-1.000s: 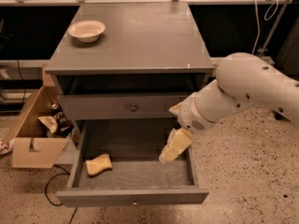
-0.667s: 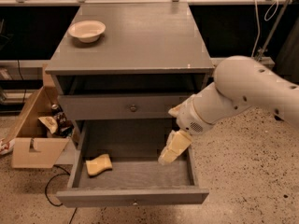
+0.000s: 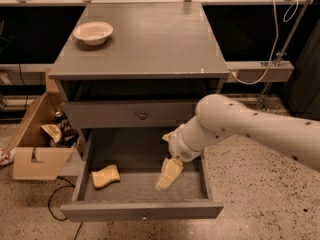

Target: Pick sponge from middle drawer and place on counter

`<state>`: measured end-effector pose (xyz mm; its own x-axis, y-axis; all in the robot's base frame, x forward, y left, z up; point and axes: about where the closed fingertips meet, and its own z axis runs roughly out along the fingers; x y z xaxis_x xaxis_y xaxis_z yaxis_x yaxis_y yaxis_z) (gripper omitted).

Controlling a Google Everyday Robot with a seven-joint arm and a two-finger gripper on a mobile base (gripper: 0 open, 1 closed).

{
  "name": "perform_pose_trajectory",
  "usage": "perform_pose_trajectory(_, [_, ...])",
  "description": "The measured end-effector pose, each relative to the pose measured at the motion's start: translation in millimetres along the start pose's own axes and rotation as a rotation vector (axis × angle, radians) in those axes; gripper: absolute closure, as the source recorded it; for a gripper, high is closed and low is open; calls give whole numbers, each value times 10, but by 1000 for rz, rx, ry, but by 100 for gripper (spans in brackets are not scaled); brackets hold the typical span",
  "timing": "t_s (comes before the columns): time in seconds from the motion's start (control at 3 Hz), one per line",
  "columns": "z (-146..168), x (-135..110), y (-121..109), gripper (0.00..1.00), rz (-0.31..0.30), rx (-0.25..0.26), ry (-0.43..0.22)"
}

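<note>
The sponge [image 3: 105, 176], a pale-yellow foam block, lies on the floor of the open middle drawer [image 3: 135, 186], near its left wall. My gripper [image 3: 167, 174] hangs from the white arm [image 3: 235, 126] inside the drawer, right of centre, pointing down at the drawer floor. It is about a hand's width to the right of the sponge and does not touch it. The grey counter [image 3: 150, 44] tops the cabinet above the drawer.
A cream round bowl [image 3: 93, 32] stands at the counter's back left. The upper drawer [image 3: 143, 116] is closed, showing its round knob. An open cardboard box [image 3: 35, 146] with clutter sits on the speckled floor left of the cabinet. A cable [image 3: 260, 69] hangs at the right.
My gripper has moved left and lower inside the drawer, closer to the sponge. The sponge has not moved.
</note>
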<state>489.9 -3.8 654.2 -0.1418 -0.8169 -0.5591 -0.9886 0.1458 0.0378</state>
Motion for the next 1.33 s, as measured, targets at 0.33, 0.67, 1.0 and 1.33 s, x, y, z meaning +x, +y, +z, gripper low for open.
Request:
perform_pose_trajectory(0.33, [638,-10,-185,0,-58,23,8])
perform_pose_trajectory(0.67, [1112,-77,-385,0,-74,25,-57])
perform_pose_trajectory(1.0, [1503,-196,-530,0,-70,8,-140])
perform_pose_trajectory(1.33, [1925,-313,-628,0,-56,-32,-220])
